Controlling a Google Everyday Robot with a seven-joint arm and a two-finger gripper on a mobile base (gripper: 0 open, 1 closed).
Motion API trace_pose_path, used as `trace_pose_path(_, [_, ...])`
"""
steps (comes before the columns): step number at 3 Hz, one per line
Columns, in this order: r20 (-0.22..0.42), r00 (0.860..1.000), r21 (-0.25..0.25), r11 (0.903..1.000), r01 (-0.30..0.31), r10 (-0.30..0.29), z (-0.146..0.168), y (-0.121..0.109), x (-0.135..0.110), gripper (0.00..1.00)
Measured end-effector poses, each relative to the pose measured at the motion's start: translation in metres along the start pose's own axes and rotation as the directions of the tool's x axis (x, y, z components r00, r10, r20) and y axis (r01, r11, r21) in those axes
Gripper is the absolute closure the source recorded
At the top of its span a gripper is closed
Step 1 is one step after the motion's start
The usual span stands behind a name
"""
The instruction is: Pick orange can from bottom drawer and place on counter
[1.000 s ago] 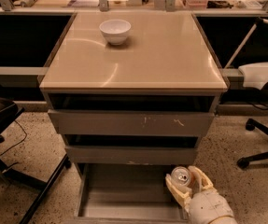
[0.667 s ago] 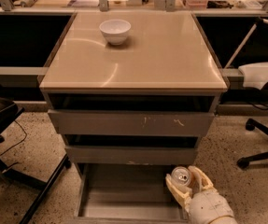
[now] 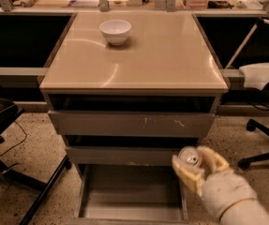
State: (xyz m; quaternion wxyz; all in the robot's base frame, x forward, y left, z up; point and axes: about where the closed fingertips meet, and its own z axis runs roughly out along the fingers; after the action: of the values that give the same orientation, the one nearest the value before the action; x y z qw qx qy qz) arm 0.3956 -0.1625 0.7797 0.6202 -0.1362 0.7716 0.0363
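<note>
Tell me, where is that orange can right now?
In the camera view's lower right, the orange can is held in the gripper, over the right edge of the open bottom drawer, below the counter.

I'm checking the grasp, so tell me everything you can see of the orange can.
The orange can shows mostly its round silver lid, tilted toward the camera; its body is largely hidden. The gripper holds it between cream fingers, closed around its sides, near the right rear of the open bottom drawer. Nothing else visibly touches it.
</note>
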Motion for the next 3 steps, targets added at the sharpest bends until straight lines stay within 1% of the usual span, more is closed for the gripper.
trace_pose_path(1, [0.090, 0.992, 0.018, 0.9956, 0.091, -0.093, -0.007, 0.008, -0.122, 1.00])
trace_pose_path(2, [0.198, 0.968, -0.019, 0.9869, 0.160, -0.153, 0.005, 0.058, -0.221, 1.00])
trace_pose_path(3, [0.208, 0.965, -0.028, 0.9848, 0.171, -0.162, 0.006, 0.067, -0.229, 1.00])
